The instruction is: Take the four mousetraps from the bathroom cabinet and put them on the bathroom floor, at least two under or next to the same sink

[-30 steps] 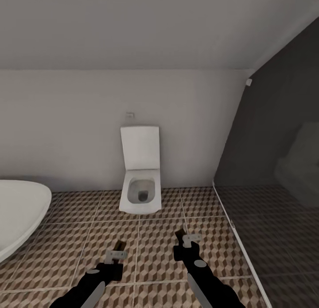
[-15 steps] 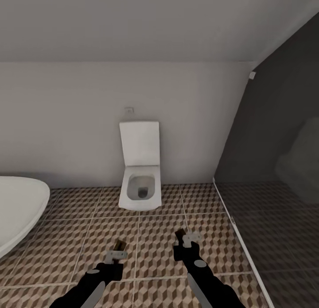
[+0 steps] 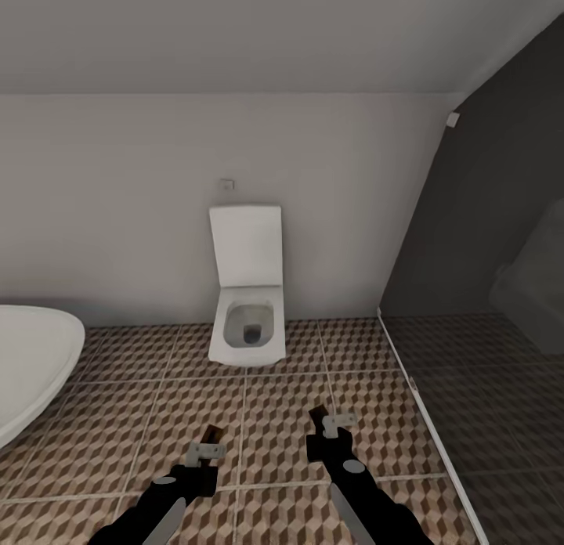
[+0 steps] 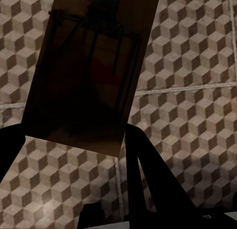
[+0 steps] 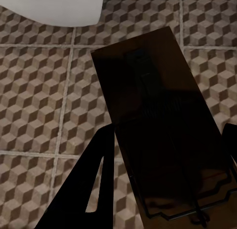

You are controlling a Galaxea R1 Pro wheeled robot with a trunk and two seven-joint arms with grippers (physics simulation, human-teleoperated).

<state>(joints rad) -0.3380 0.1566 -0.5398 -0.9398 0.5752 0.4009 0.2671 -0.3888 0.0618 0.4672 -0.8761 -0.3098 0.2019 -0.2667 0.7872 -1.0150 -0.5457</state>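
**Carrying two mousetraps across the tiles, toilet ahead**

Standing behind the robot, I take the toilet point(image 3: 247, 294) as my mark; it stands against the white wall with its lid up. Far to the left of it, the rounded white rim of a bathtub point(image 3: 31, 365) comes into sight. Nearer, in front of the toilet and a little to its left, the left gripper point(image 3: 208, 442) hangs above the bathroom floor point(image 3: 157, 420). It is clamped on a mousetrap point(image 4: 94, 71); in the left wrist view the flat wooden board with its black wire and a dim red spot stands between the two dark fingers point(image 4: 148, 184). In front of the toilet and a little to its right, the right gripper point(image 3: 323, 421) is likewise clenched on a second mousetrap point(image 5: 158, 125), a dark board with a wire frame, and a white curved edge, probably the toilet, lies beyond it. To the right of the toilet a thin pale line marks the foot of an upright dark glass panel.

I judge each trap to be light and stiff, a thin plate that will not bend. The wire parts look delicate and possibly sprung, so holding the board by its edges, as now, seems the safe way. No sink shows here, so the traps probably need carrying further before they are put down flat on the patterned tiles.
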